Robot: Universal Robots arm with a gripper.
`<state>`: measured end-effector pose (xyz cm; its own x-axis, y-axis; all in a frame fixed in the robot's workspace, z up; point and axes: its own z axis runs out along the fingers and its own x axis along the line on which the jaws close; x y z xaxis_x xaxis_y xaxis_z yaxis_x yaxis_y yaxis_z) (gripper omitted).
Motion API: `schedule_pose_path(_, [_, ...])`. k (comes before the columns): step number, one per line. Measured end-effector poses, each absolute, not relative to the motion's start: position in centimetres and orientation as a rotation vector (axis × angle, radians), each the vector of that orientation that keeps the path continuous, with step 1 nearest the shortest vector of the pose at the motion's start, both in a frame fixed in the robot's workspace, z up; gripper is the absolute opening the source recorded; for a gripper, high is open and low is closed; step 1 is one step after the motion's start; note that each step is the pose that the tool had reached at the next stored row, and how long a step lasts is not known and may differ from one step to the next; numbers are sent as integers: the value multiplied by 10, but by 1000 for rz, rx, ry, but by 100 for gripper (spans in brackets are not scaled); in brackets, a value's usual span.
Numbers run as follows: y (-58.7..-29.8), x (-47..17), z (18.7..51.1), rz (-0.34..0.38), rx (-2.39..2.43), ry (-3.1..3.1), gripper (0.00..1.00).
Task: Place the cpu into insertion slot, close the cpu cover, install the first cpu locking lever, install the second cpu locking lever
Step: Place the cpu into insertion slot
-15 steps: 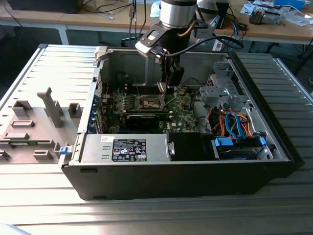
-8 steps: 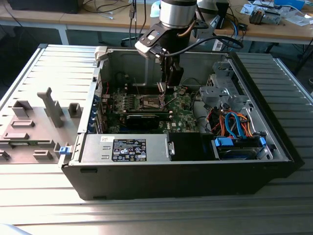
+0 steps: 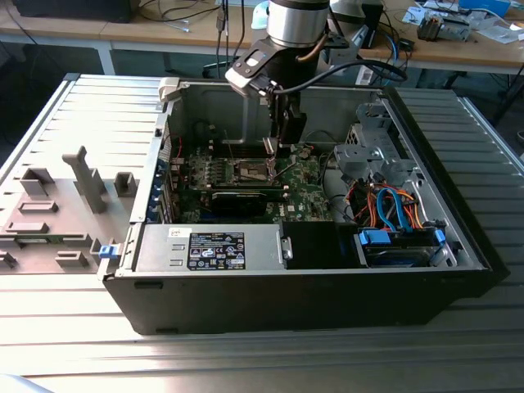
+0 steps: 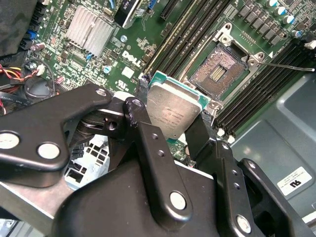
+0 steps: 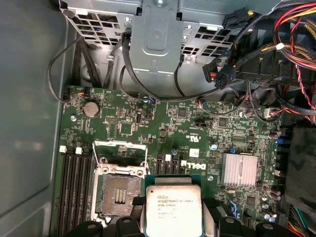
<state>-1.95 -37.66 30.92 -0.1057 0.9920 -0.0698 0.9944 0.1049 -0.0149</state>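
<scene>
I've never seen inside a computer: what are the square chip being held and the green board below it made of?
The chip has a top that looks like dull metal: silver-grey, soft sheen, with a green rim. The board looks like glossy green lacquered laminate, probably fibreglass, dotted with small soldered parts.

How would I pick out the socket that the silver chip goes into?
Look inside the open computer case at the green board. Flanked by long black slots sits the insertion slot: the one dark square recess, framed in silvery metal, not long and narrow like its neighbours.
</scene>
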Motion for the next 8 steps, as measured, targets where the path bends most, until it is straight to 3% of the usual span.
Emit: schedule_pose_path(8, [-377, -20, 309, -90, 2094, 2284, 54])
